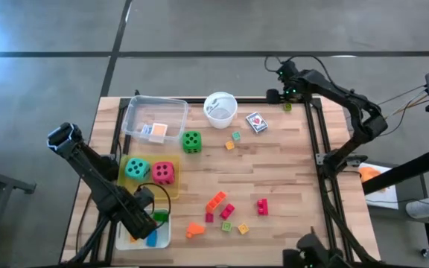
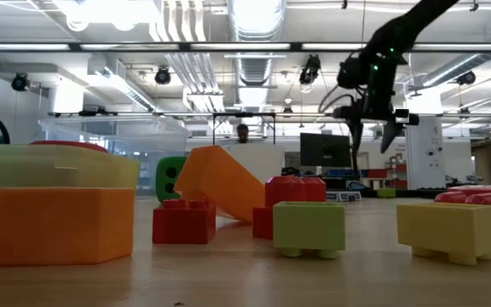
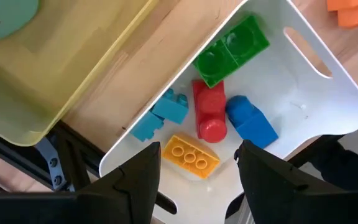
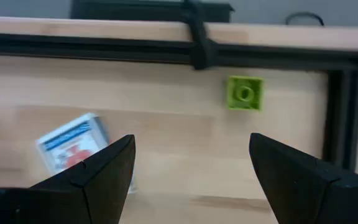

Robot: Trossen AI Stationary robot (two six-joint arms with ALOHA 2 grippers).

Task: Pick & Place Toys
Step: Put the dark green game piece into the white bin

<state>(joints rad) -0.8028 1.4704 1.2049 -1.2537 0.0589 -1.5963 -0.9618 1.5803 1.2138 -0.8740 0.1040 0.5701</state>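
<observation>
The right pincer (image 1: 287, 95) hangs spread and empty over the wooden counter's (image 1: 289, 171) far corner; the left pincer (image 3: 194, 171), spread, hovers above the white tray (image 3: 328, 93). Behind, a ceiling-lit workshop.

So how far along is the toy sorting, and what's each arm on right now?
Done: five blocks lie in the white tray, two dice in the yellow tray. In hand: nothing; the left gripper hangs open over the white tray, the right gripper open above a small green block. Left: green die, card pack and scattered blocks.
</observation>
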